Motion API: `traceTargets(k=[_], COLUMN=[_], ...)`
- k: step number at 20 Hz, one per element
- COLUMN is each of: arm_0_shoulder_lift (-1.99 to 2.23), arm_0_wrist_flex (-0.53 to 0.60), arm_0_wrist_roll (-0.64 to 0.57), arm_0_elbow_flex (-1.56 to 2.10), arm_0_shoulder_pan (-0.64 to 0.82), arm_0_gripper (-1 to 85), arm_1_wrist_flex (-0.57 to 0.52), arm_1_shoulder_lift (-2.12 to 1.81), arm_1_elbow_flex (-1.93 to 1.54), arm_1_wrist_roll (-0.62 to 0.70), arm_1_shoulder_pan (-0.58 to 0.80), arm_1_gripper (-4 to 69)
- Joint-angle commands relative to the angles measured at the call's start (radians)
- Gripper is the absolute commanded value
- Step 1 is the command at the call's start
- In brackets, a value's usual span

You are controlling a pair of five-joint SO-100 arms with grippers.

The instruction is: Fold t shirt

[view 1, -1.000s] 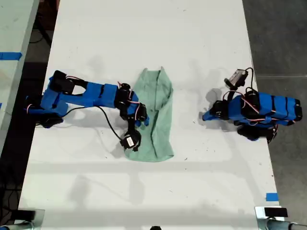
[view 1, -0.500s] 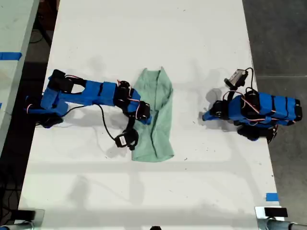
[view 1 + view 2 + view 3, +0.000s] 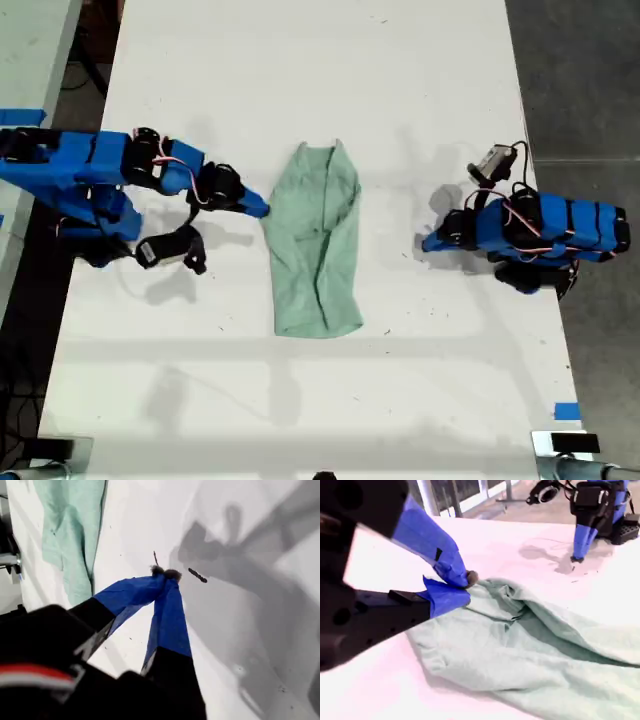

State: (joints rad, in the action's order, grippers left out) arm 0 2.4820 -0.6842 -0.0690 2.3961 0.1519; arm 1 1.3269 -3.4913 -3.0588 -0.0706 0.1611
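The pale mint-green t shirt (image 3: 320, 245) lies wrinkled in a long narrow shape at the table's middle, notched collar end toward the far edge. My second gripper (image 3: 258, 208) is shut, its blue tips at the shirt's edge on the exterior view's left. In the second wrist view the second gripper (image 3: 461, 586) rests against the t shirt (image 3: 545, 650), and I see no cloth pinched. My first gripper (image 3: 428, 243) is shut over bare table on the exterior view's right, well apart from the shirt. In the first wrist view the first gripper (image 3: 165, 573) holds nothing, with the t shirt (image 3: 70, 525) beyond it.
The white table (image 3: 300, 80) ends against dark floor on the exterior view's right. A blue tape mark (image 3: 566, 410) sits near the front corner there. A second pale table (image 3: 25, 60) stands at the exterior view's left. A black wrist camera with its cable (image 3: 165, 250) hangs below the second arm.
The second arm has pulled back off the shirt toward the exterior view's left, its gripper now at the shirt's edge. The shirt lies fully uncovered. The first arm has not moved.
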Motion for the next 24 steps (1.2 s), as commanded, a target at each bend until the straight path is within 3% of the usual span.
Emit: traceTargets(k=[1, 3, 4, 24], arm_0_shoulder_lift=[0.621, 1.062, 1.118, 1.123], arm_0_wrist_flex=[0.069, -0.091, -0.169, -0.216], arm_0_wrist_roll=[0.0, -0.06, -0.055, -0.026], arm_0_elbow_flex=[0.568, 0.818, 0.805, 0.821], arm_0_shoulder_pan=[0.098, 0.209, 0.198, 0.19], arm_0_gripper=[-0.2, -0.2, -0.2, -0.1], arm_1_wrist_flex=[0.003, 0.003, 0.003, -0.049], arm_1_shoulder_lift=[-0.012, -0.012, -0.012, -0.014], arm_1_elbow_flex=[-0.031, -0.031, -0.032, -0.04], arm_1_wrist_roll=[0.006, 0.005, 0.003, -0.031], arm_1_shoulder_pan=[0.003, 0.005, 0.006, 0.04], arm_1_gripper=[-2.0, -2.0, -2.0, -1.9])
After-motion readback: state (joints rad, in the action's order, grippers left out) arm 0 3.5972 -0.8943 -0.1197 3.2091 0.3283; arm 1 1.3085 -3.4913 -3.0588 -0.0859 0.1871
